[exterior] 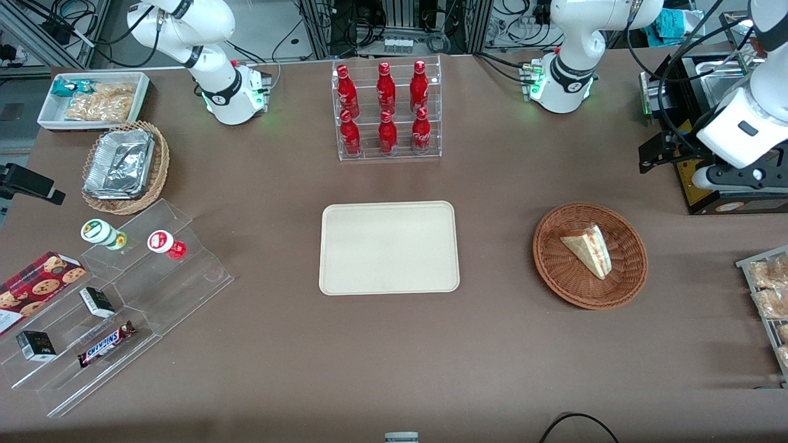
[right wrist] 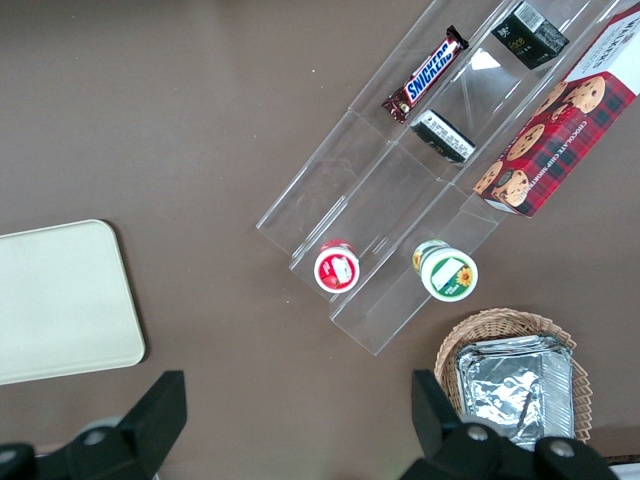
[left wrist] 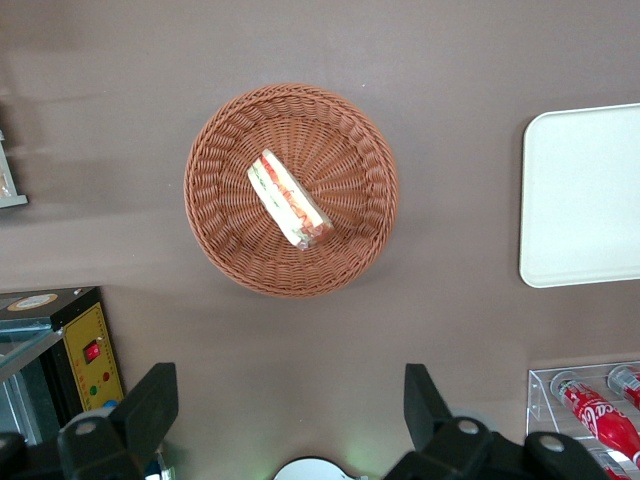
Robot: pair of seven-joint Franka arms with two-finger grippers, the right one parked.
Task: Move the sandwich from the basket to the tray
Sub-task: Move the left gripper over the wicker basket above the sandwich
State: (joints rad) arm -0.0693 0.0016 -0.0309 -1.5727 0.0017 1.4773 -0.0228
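The sandwich point(exterior: 588, 249) point(left wrist: 288, 200), a pale wedge with red and green filling along its edge, lies in the round reddish-brown wicker basket point(exterior: 554, 271) point(left wrist: 215, 230). The cream tray point(exterior: 389, 247) point(left wrist: 585, 195) lies bare beside the basket, at mid-table. My gripper point(exterior: 655, 154) point(left wrist: 288, 400) hangs high over the table, farther from the front camera than the basket and toward the working arm's end. It is open wide, with only bare table between its fingers point(left wrist: 150, 400).
A black box with a yellow panel point(exterior: 695, 184) stands close to my gripper. A clear rack of red bottles point(exterior: 386, 111) stands farther back than the tray. A wire rack of snacks point(exterior: 766, 289) sits at the working arm's table edge. Acrylic shelves point(exterior: 123, 295) lie toward the parked arm's end.
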